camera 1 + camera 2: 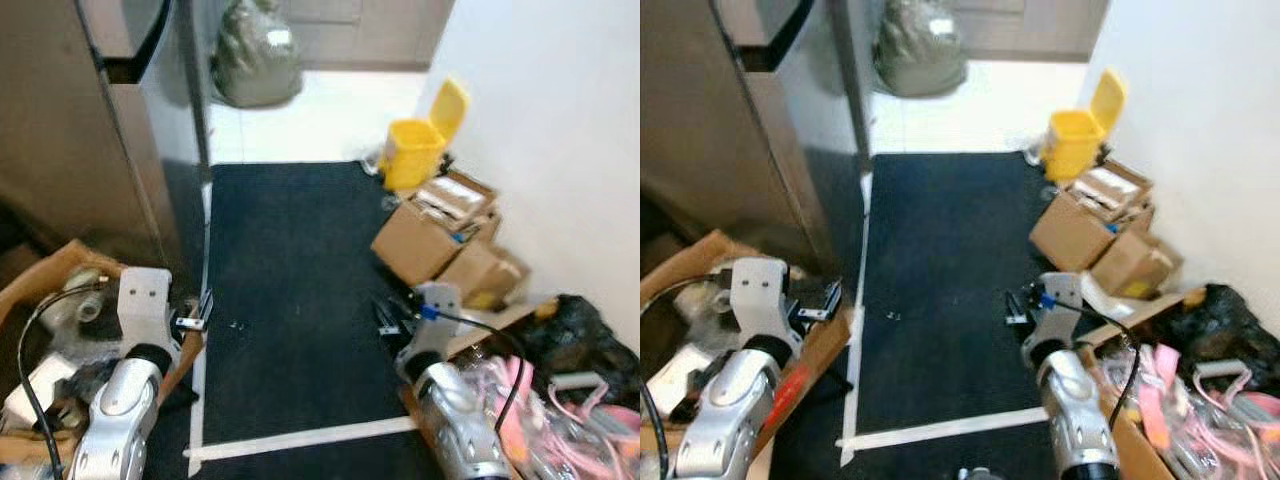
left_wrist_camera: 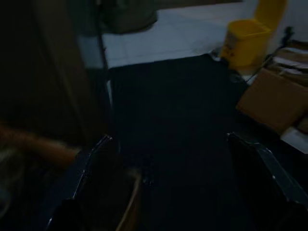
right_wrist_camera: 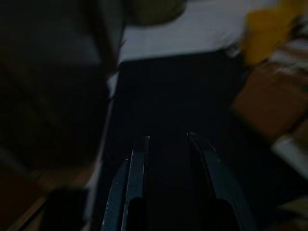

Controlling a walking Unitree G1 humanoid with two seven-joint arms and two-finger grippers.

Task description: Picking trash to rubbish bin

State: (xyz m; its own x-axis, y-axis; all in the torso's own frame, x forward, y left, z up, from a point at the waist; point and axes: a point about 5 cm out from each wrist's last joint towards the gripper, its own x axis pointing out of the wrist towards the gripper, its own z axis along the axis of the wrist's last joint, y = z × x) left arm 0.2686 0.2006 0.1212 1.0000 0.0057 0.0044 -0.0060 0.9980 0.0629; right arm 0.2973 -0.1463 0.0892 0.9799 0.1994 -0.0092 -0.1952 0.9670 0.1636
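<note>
Ahead of me on the far side of the dark floor mat point(image 1: 290, 290) stands the yellow plastic rubbish bin with its hinged lid raised point(image 1: 415, 145), close against the white wall point(image 1: 560, 130) and just beside a cluster of brown cardboard boxes point(image 1: 440, 235). Beyond the mat, on the pale tiled floor point(image 1: 330, 110), sits a bulging grey-green rubbish sack point(image 1: 255, 55). A tall grey cabinet with a metallic face point(image 1: 90, 130) stands along my left side.

My left gripper point(image 2: 168, 144) is raised low at my left, over the edge of an open brown cardboard box of mixed clutter point(image 1: 50, 290). In the left wrist view its jaws are spread wide — nothing lies between them, and the mat and the bin show past them.

My right gripper point(image 3: 167, 140) is held low at my right, beside a heap of pink and clear plastic items point(image 1: 545, 410) and a crumpled black plastic bag point(image 1: 580, 335). In the right wrist view its jaws stand a narrow gap apart, pointing along the mat — I see nothing pinched in them. That view is dark and blurred.

A strip of white tape point(image 1: 300, 437) crosses the mat near my arms, and another runs along the mat's left edge.
</note>
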